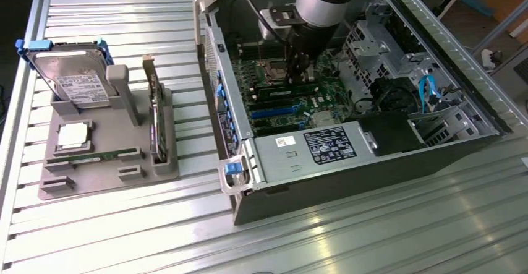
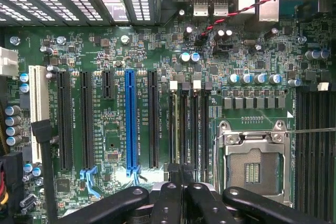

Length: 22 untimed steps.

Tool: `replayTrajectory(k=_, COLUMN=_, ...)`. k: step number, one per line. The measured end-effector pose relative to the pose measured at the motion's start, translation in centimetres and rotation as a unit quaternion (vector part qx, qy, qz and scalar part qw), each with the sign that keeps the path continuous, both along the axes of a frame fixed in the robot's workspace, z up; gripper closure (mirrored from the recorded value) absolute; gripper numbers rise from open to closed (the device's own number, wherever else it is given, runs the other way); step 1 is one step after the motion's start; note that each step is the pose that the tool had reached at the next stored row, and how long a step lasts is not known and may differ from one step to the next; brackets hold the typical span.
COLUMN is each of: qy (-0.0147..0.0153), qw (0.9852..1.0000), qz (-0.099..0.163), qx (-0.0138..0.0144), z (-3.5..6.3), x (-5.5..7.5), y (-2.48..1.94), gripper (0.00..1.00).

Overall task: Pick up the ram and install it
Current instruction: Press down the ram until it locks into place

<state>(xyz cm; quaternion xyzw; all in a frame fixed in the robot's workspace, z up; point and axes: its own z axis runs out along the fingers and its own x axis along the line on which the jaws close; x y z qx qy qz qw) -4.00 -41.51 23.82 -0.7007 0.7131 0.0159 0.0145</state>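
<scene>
One ram (image 1: 86, 157), a thin green stick, lies flat in the rear ram groove of the grey holder (image 1: 107, 181) at the exterior view's left. My gripper (image 1: 298, 76) is down inside the open computer case (image 1: 347, 162), just over the black memory slots (image 1: 285, 92) beside the processor socket (image 1: 276, 70). In the wrist view the black fingers (image 2: 167, 195) are shut together, and the gripper (image 2: 181, 174) is right above the memory slots (image 2: 185, 124) next to the socket (image 2: 252, 169). Whether a ram sits between the fingertips I cannot tell.
The holder also carries a silver hard drive with blue clips (image 1: 70, 76), an upright expansion card (image 1: 157, 119) and a square chip (image 1: 73, 135). Inside the case are a blue expansion slot (image 2: 130, 121), the power supply (image 1: 330, 144) and a drive cage (image 1: 371, 51).
</scene>
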Motion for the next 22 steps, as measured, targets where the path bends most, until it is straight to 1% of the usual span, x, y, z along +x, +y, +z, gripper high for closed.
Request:
replayTrajectory(k=3, qy=0.0, qw=1.0, qz=0.0, qx=-0.0001, z=-0.25, x=-0.01, y=0.0, gripper=0.89)
replayTrajectory(k=22, qy=0.0, qw=1.0, qz=0.0, qx=-0.0001, z=-0.59, x=-0.02, y=-0.01, gripper=0.89)
